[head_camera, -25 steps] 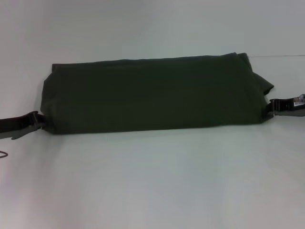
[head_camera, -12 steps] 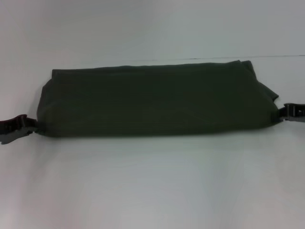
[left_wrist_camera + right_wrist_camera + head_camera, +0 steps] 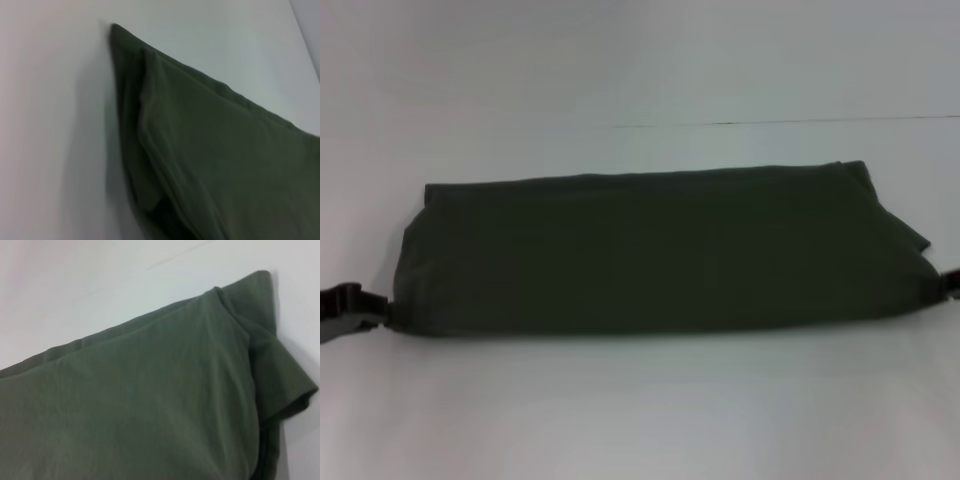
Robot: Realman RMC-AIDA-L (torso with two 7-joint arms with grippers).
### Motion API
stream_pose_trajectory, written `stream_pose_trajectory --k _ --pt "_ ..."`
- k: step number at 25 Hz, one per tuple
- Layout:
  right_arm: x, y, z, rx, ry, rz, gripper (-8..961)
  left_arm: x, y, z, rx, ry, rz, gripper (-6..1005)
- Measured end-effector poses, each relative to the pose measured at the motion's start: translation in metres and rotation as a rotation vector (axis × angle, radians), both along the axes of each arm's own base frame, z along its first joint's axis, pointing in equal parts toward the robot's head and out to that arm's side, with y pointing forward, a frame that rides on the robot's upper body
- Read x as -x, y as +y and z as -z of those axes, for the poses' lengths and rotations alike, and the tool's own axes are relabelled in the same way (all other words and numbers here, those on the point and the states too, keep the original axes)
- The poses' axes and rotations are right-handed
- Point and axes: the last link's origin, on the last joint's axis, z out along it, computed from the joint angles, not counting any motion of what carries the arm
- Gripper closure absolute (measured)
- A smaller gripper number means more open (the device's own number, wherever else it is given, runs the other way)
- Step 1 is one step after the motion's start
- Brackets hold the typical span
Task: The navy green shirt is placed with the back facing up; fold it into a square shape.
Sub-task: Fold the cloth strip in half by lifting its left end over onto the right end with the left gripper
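Olive shirt (image 3: pixel 660 250) spans between left claw (image 3: pixel 365 305), right claw (image 3: pixel 950 285).

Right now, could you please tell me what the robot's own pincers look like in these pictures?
Only the head view shows them. The left pincer is black and blocky with a lighter grey edge, ending in short dark fingers. The right pincer is a small black sliver at the picture's edge. No cables or markings are visible.

A large dark olive-green soft fabric shirt (image 3: pixel 660 250), folded into a wide band, lies on a plain white table (image 3: pixel 640 410) between the black left gripper (image 3: pixel 360 305) and black right gripper (image 3: pixel 950 285), each at one end.
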Motion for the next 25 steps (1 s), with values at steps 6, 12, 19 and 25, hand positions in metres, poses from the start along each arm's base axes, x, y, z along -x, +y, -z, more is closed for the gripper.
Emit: stream_pose_trajectory --k 6,12,19,25 --pt "-0.011 -0.022 -0.002 0.023 0.048 0.032 923 -0.001 -0.010 -0.003 0.076 0.003 0.018 987" --pt "-0.013 -0.026 -0.004 0.021 0.057 0.035 921 -0.004 -0.007 -0.006 0.088 0.008 0.010 988" --pt "-0.014 -0.022 -0.013 -0.021 0.078 0.050 882 0.000 -0.005 -0.011 0.090 0.029 -0.055 935" --pt "-0.011 -0.015 -0.017 -0.018 0.082 0.038 775 0.000 -0.004 -0.016 0.074 0.019 -0.057 761"
